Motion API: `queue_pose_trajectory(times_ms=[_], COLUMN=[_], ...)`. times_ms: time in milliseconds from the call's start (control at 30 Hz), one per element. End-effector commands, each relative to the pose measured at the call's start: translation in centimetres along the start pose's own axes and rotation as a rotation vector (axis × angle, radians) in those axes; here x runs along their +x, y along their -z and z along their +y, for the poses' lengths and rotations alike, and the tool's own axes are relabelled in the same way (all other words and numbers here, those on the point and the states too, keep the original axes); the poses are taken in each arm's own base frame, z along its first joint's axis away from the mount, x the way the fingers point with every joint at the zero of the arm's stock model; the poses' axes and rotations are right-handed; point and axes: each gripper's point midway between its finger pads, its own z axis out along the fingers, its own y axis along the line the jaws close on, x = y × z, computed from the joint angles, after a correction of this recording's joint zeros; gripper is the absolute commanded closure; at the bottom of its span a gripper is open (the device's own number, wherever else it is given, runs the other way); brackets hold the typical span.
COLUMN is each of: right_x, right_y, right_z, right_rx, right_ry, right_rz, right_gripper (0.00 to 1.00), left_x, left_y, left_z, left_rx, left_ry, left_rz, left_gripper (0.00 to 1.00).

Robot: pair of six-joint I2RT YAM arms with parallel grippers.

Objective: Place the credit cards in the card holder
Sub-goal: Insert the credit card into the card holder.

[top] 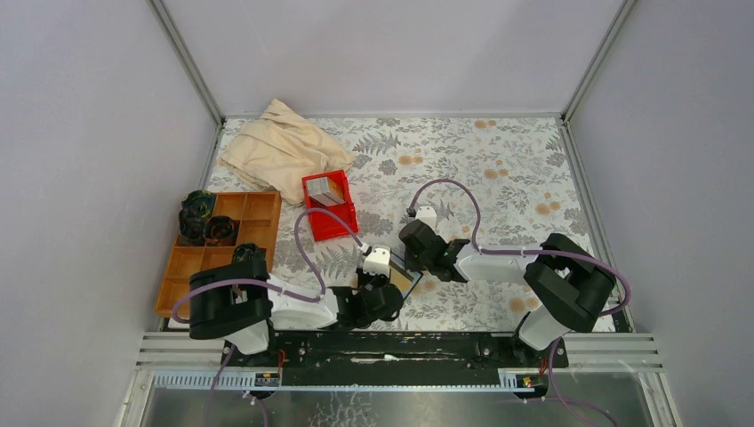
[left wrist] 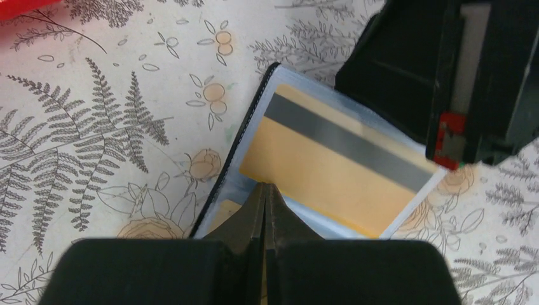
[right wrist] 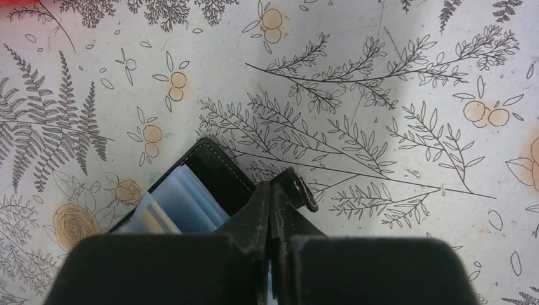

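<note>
Tan, grey-striped credit card [left wrist: 330, 162] in black card holder [right wrist: 219, 171]; fern-print tablecloth [right wrist: 381, 76]

The surface [top: 498, 169] is covered with a pale sheet printed with grey ferns, leafy sprigs and small orange flowers. A crumpled beige cloth [top: 280, 147] lies at its far left corner. Just beside the cloth, on the near side, a red bin [top: 327, 229] stands on the surface. A brown tray [top: 258, 209] with many compartments sits along the left edge, near the bin but apart from it. Toward the near edge, about the middle, a black card holder [left wrist: 254, 136] lies open on the surface, a tan card [left wrist: 330, 168] showing through its clear sleeve.
</note>
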Motion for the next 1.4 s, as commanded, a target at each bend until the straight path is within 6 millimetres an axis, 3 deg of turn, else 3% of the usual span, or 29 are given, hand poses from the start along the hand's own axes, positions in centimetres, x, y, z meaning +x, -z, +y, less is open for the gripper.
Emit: queue_pose_trajectory(times_ms=[0, 167, 367, 467, 733, 800, 867, 967, 1067, 1233, 1367], right_x=[3.5, 2.1, -1.0, -2.9, -10.9, -12.3, -12.9, -12.6, -11.0, -7.3, -5.4], right_y=[0.0, 0.0, -0.3, -0.6, 1.1, 1.3, 1.8, 3.0, 4.9, 7.3, 9.1], right_z=[-0.5, -1.2, -1.1, -1.2, 1.7, 2.3, 2.8, 3.1, 3.3, 2.6, 2.6], right_rx=[0.02, 0.077, 0.091, 0.091, 0.064, 0.065, 0.062, 0.036, -0.003, -0.034, -0.061], right_ry=[0.008, 0.016, 0.014, 0.016, 0.134, 0.166, 0.187, 0.175, 0.148, 0.115, 0.117], right_rz=[0.093, 0.043, -0.015, -0.044, -0.192, -0.201, -0.186, -0.151, -0.091, 0.026, 0.039], right_gripper=[1.0, 0.96, 0.9, 0.89, 0.84, 0.79, 0.71, 0.59, 0.52, 0.49, 0.48], left_x=[-3.1, -4.3, -4.7, -5.5, -15.0, -16.3, -16.7, -16.2, -14.3, -12.1, -10.4], left_y=[-1.3, -2.9, -4.6, -4.5, -0.9, -0.5, 0.2, 2.0, 4.5, 8.3, 8.8], left_z=[-0.7, 0.2, 1.5, 2.2, 2.5, 2.9, 3.3, 3.4, 3.7, 1.5, -0.2], left_rx=[-0.019, -0.05, -0.087, -0.106, -0.14, -0.169, -0.182, -0.141, -0.105, 0.054, 0.049], left_ry=[0.071, 0.086, 0.084, 0.099, 0.116, 0.108, 0.118, 0.206, 0.327, 0.476, 0.442], left_rz=[-0.06, -0.05, -0.03, -0.043, -0.23, -0.235, -0.22, -0.153, -0.062, 0.005, 0.07], left_gripper=[1.0, 1.0, 1.0, 1.0, 1.0, 0.99, 0.89, 0.72, 0.57, 0.47, 0.46])
